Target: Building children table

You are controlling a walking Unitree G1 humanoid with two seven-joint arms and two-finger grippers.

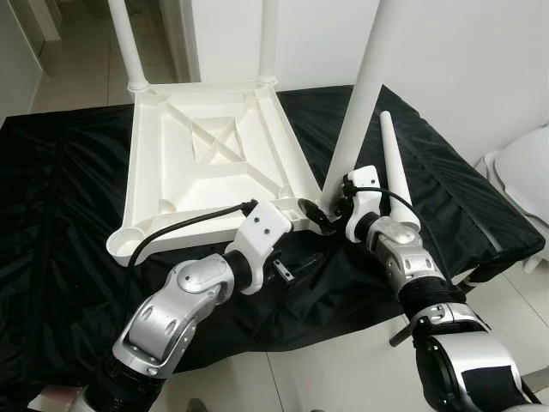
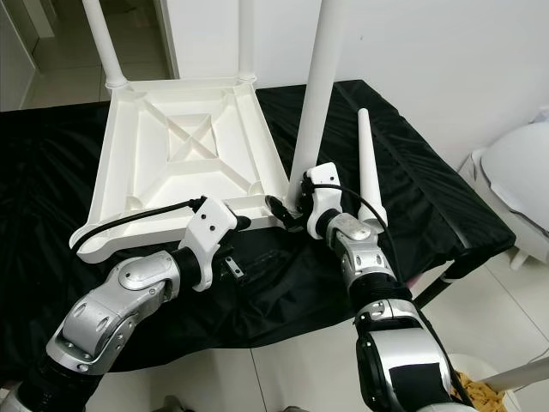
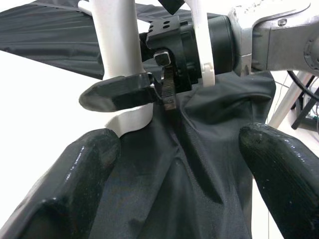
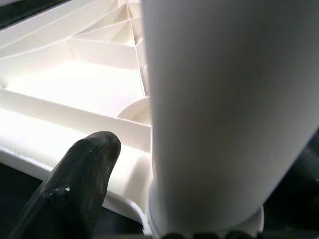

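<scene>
The white table top (image 1: 210, 137) lies upside down on a black cloth (image 1: 60, 197). Two white legs (image 1: 127, 43) (image 1: 268, 39) stand in its far corners. A third leg (image 1: 360, 94) stands in the near right corner socket. My right gripper (image 1: 319, 213) is open around that leg's base; one of its fingers (image 3: 114, 94) crosses the leg (image 3: 117, 45), and the other finger (image 4: 79, 179) rests by the socket. My left gripper (image 1: 293, 249) hovers open just left of that corner, low over the cloth, its fingers (image 3: 75, 184) wide apart and holding nothing. A loose leg (image 1: 396, 167) lies on the cloth to the right.
The cloth-covered surface ends at a near edge (image 1: 283, 348) over pale floor tiles (image 1: 300, 382). A white rounded object (image 1: 527, 172) stands off the right side. A doorway and white walls are behind the far legs.
</scene>
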